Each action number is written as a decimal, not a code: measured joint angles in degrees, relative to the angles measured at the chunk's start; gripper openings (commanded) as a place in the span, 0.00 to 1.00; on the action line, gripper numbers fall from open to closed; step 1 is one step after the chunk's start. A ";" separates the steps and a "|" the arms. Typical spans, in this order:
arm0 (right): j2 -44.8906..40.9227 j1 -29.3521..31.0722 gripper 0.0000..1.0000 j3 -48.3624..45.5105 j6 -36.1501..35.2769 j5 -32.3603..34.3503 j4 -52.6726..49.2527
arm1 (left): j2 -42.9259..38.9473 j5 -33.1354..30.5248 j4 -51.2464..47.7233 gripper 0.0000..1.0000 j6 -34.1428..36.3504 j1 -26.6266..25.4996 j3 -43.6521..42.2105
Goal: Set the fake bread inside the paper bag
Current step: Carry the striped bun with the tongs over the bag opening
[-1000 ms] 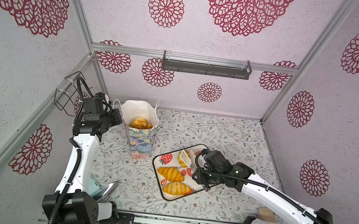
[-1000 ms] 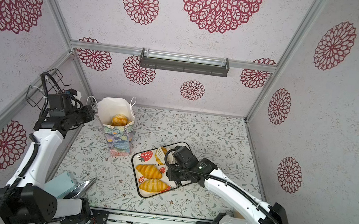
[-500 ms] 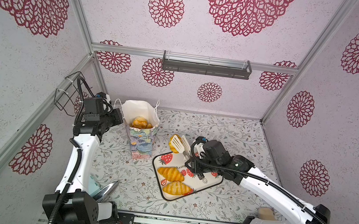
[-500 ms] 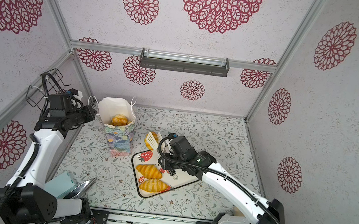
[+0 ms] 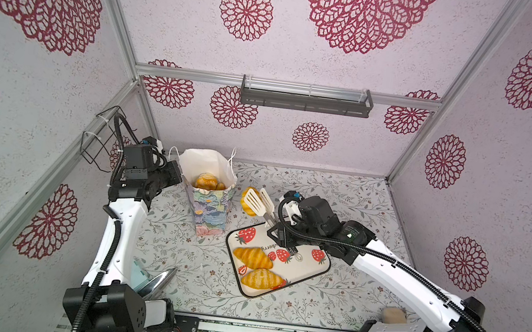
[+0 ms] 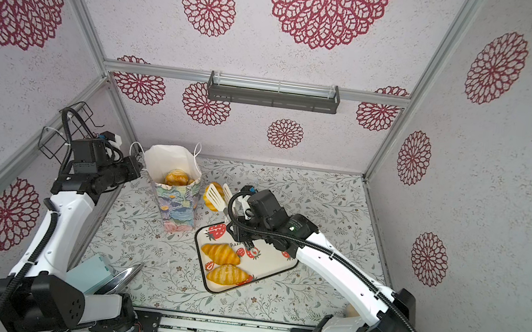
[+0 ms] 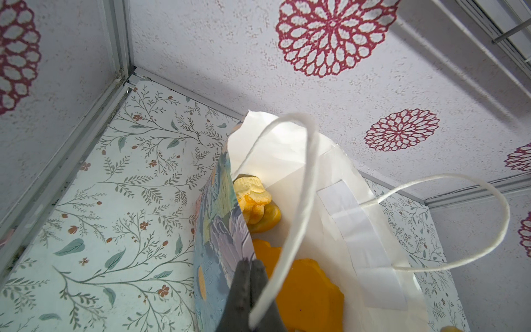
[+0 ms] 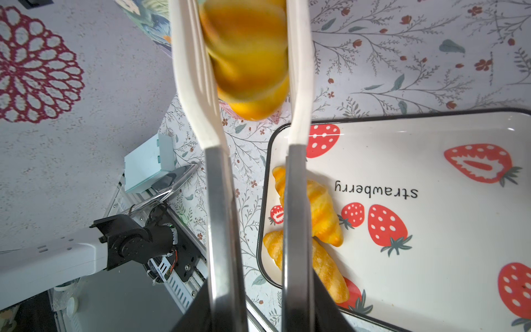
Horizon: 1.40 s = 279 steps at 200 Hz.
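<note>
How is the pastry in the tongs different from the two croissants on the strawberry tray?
The held pastry hangs in the air beside the paper bag; the croissants lie on the tray. White tongs squeeze the pastry; no tool touches the croissants. All are glossy golden-yellow.

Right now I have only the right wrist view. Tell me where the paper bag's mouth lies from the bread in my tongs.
Observer: In both top views the paper bag stands upright with its mouth open, left of the held bread. The bread is beside the bag, not over its mouth.
Operator: Check that the bag is steadied.
Observer: The left end effector is shut on the bag's rim, on the side away from your tongs.
Operator: Report what's inside.
Observer: Golden pastries already lie inside, with bare white wall above them.
</note>
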 measured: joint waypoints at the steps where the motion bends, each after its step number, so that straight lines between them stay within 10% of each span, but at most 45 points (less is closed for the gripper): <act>1: 0.07 0.02 0.38 0.13 -0.09 -0.04 0.00 | 0.00 -0.04 -0.02 0.00 0.02 0.02 0.00; 279: 22.32 4.22 0.39 31.58 -5.57 -3.39 1.51 | -1.38 -1.14 -0.35 0.00 -1.53 3.93 -1.36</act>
